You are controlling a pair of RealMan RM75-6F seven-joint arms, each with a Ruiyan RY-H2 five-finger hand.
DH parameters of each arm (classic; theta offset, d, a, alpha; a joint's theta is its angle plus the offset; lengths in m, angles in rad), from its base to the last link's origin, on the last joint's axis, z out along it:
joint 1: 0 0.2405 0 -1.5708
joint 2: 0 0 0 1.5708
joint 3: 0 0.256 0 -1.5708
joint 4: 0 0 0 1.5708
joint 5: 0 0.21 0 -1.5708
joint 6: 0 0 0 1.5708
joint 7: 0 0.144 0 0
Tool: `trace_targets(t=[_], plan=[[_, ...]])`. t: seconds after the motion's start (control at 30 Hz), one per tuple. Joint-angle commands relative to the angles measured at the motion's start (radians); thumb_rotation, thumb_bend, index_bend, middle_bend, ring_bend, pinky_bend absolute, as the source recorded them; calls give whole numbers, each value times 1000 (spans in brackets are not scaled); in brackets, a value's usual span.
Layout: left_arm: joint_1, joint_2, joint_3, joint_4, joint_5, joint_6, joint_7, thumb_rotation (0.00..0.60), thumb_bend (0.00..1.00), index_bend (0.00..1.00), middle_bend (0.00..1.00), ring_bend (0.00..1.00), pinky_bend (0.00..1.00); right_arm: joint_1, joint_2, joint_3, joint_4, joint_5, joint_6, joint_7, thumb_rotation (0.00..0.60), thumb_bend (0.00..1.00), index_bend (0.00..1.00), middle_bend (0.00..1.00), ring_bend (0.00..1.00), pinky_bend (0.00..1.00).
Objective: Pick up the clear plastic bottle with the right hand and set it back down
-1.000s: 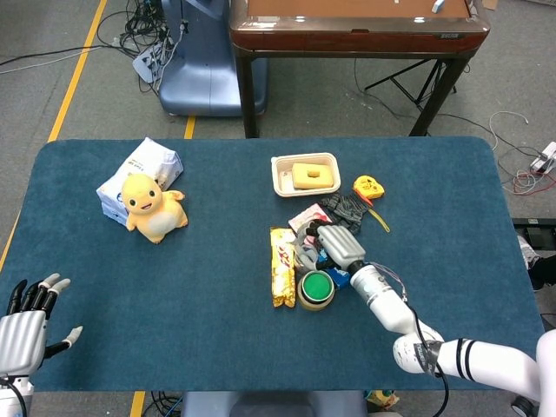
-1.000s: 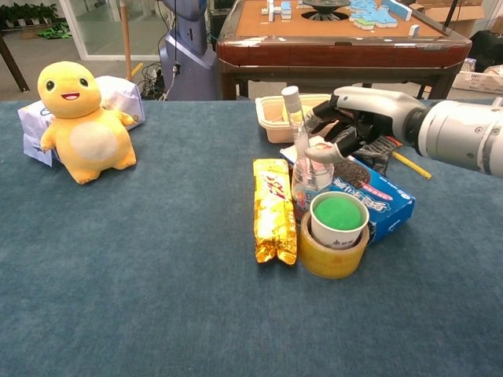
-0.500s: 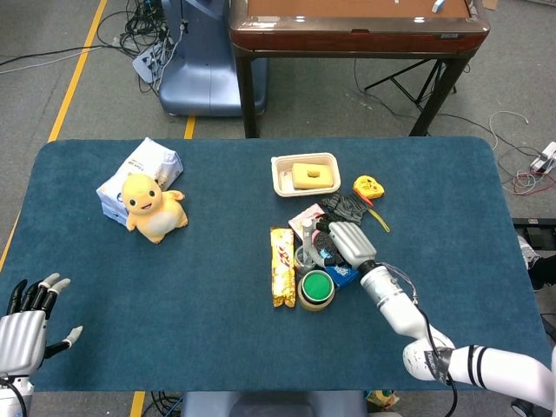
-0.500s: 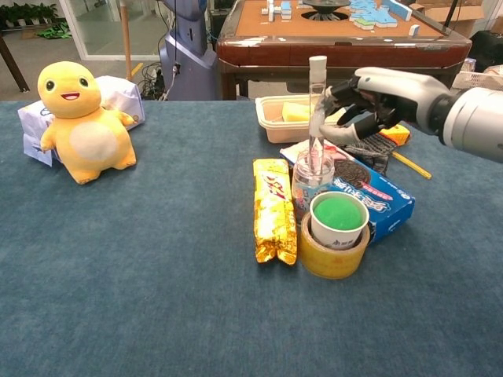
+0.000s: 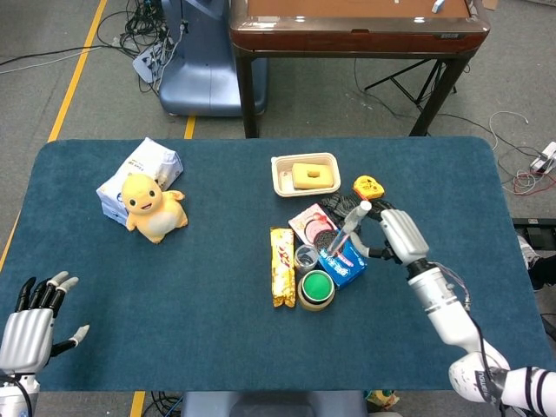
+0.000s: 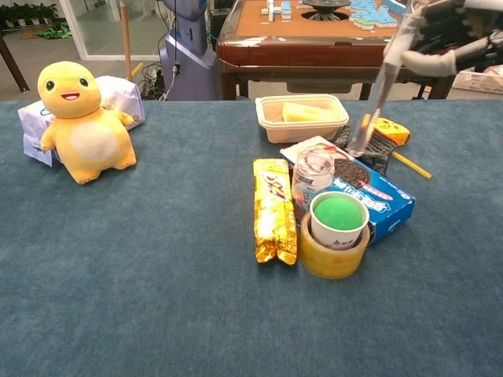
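Note:
My right hand (image 6: 460,35) is raised at the top right of the chest view and grips the upper end of a slim clear plastic tube (image 6: 377,94) with a white cap. The tube hangs tilted, its lower end above the blue cookie box (image 6: 381,200). The head view shows the same right hand (image 5: 395,234) and tube (image 5: 349,228) right of the clutter. A wider clear plastic bottle (image 6: 313,173) stands upright on the table beside the box, open at the top, also seen from above as the bottle (image 5: 306,257). My left hand (image 5: 35,317) rests at the near left corner, fingers apart and holding nothing.
A green-topped cup inside a tape roll (image 6: 336,228) stands in front of the bottle, with a yellow snack bar (image 6: 273,208) to its left. Behind are a food tray (image 6: 302,116) and a yellow tape measure (image 6: 389,129). A yellow plush (image 6: 82,118) sits far left.
My right hand has lifted the slim tube up out of the wider bottle and carried it up and to the right. The wider bottle stayed on the table.

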Motion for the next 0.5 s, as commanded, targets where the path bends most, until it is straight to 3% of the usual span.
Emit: trace_targets(t=[0.03, 0.3, 0.5], plan=[[-3, -2, 1, -5, 3, -4, 5, 600, 201, 194, 122, 119, 0, -37, 42, -6, -6, -17, 55, -43, 600, 593, 644, 422, 265, 181], [-9, -4, 0, -13, 1, -11, 14, 600, 201, 194, 122, 120, 0, -50, 47, -23, 11, 4, 85, -195, 600, 593, 652, 426, 267, 182], [-6, -2, 3, -13, -2, -8, 14, 600, 201, 194, 122, 120, 0, -49, 34, -12, -5, 20, 8, 11, 600, 593, 655, 431, 284, 182]])
